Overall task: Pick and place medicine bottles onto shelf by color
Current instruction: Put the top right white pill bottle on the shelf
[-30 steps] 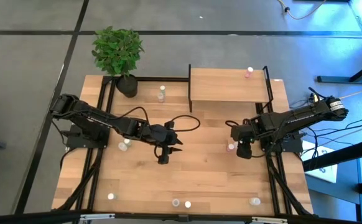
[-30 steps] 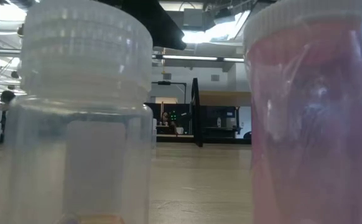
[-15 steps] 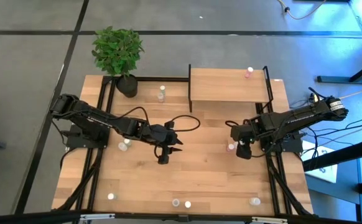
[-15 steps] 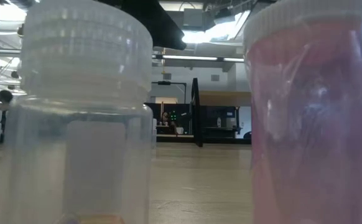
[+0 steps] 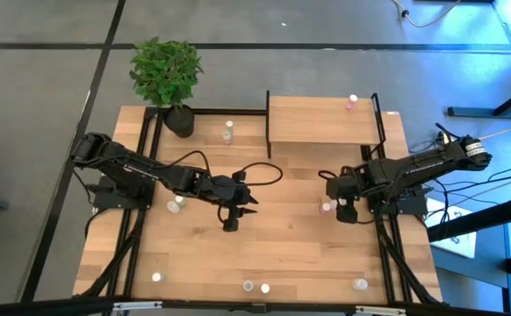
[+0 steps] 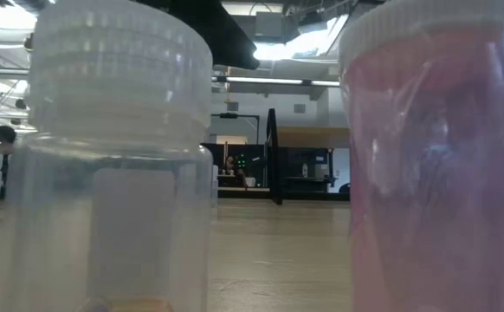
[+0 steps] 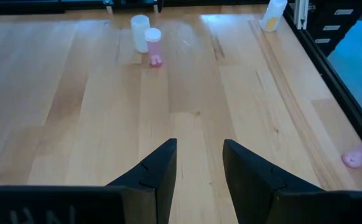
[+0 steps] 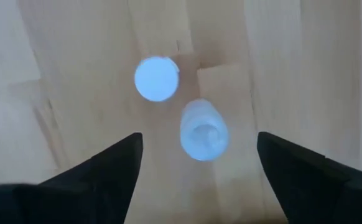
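Medicine bottles lie scattered on your table (image 5: pixel 282 254); one sits on the shelf (image 5: pixel 321 123). From above, your right gripper (image 5: pixel 344 211) has spread wide beside a white-capped pink bottle (image 5: pixel 326 208). Its wrist view shows two bottles (image 8: pixel 203 132) between empty fingers. Left gripper (image 7: pixel 199 171), part-open, holds nothing.

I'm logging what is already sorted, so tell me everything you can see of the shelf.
The shelf is a rectangular light-wood platform, its top looking like bare, smooth board, raised on thin black metal posts at its corners. It stands level at the far edge of the table, right of centre. One small pink bottle with a white cap stands on it near its far right corner; the rest of its top is bare. Neither pincer touches it.
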Motion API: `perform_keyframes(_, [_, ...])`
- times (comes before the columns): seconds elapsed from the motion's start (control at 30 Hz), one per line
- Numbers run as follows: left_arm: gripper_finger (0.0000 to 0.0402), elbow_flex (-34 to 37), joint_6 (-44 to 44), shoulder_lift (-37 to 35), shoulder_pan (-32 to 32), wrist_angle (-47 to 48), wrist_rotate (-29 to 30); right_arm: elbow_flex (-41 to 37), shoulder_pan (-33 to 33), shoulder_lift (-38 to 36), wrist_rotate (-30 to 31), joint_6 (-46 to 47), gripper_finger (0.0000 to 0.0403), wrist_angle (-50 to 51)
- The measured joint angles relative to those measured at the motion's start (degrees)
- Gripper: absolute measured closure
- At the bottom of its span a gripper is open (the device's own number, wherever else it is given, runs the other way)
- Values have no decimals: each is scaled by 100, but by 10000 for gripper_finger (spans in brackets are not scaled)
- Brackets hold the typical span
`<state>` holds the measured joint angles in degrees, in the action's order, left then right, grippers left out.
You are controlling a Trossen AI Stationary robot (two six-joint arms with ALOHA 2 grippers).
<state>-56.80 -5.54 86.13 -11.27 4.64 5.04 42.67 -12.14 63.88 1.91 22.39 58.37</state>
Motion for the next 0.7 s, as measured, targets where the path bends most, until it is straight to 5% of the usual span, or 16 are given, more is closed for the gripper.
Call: perform_keyframes(0.7, [278,0,-1,0,0,0,0,-875,31,2,-4,145,83,-951])
